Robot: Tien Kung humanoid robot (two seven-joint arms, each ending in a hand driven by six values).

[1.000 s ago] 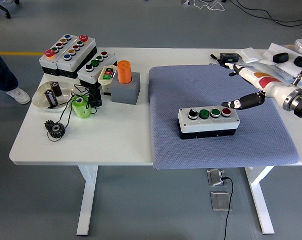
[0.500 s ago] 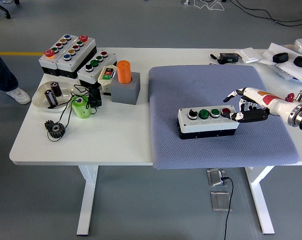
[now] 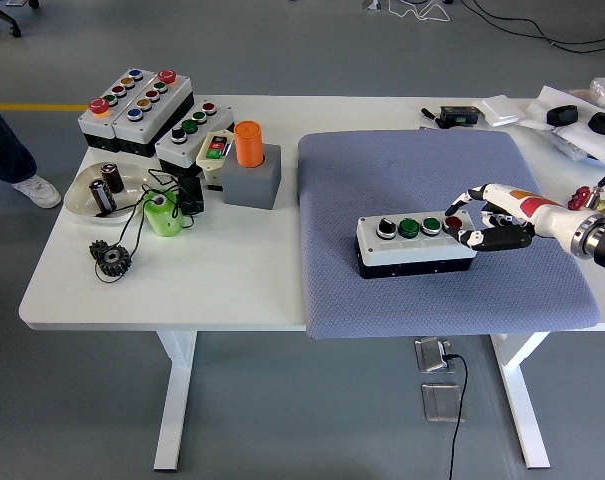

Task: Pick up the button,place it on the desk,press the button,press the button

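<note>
We have the button box (image 3: 416,243) lying flat on the grey-blue mat (image 3: 542,285) that covers the right half of the bench (image 3: 182,285), so the step in hand looks to us like a pick-up. Our right hand (image 3: 487,222) sits at the box's right end, fingers loosely curled and closing on it, with thumb and forefinger on either side of the red button (image 3: 452,223) (whether they actually touch, we cannot tell from this height). To press well, we would drive one finger straight down onto the cap, since a sideways push might skid the box along the soft mat. We would keep the other fingers clear of the neighbouring green button (image 3: 431,226). The left hand is out of sight.
</note>
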